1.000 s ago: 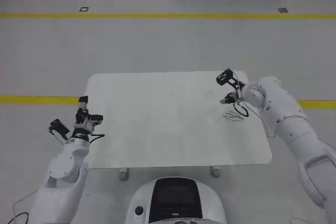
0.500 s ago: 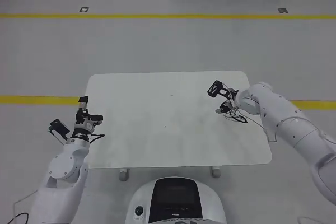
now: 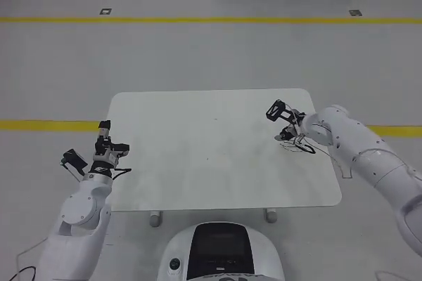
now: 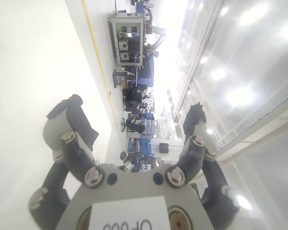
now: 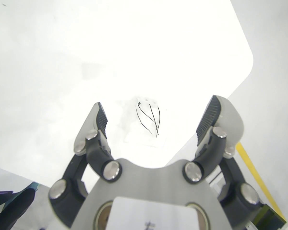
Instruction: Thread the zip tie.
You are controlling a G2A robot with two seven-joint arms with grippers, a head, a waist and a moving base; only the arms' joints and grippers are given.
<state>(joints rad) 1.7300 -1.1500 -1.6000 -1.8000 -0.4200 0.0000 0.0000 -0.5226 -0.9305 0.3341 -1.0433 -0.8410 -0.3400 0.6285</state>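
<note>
We judged pick-up in hand: right gripper (image 5: 157, 108) wide open near the zip ties (image 5: 155, 123) (left gripper (image 4: 135, 104) wide too), next needing descent onto one.

A white round-cornered table (image 3: 197, 151) lies ahead of the jaws of the right gripper (image 5: 157, 104), on a pale grey floor (image 3: 197, 56) crossed by yellow lines (image 3: 197, 19); far beyond the jaws of the left gripper (image 4: 134, 104) stand an equipment cabinet (image 4: 127, 41), blue workbenches (image 4: 138, 144) and dark office chairs (image 4: 134, 125); bright ceiling lamps (image 4: 252, 16) glare beside them.
</note>
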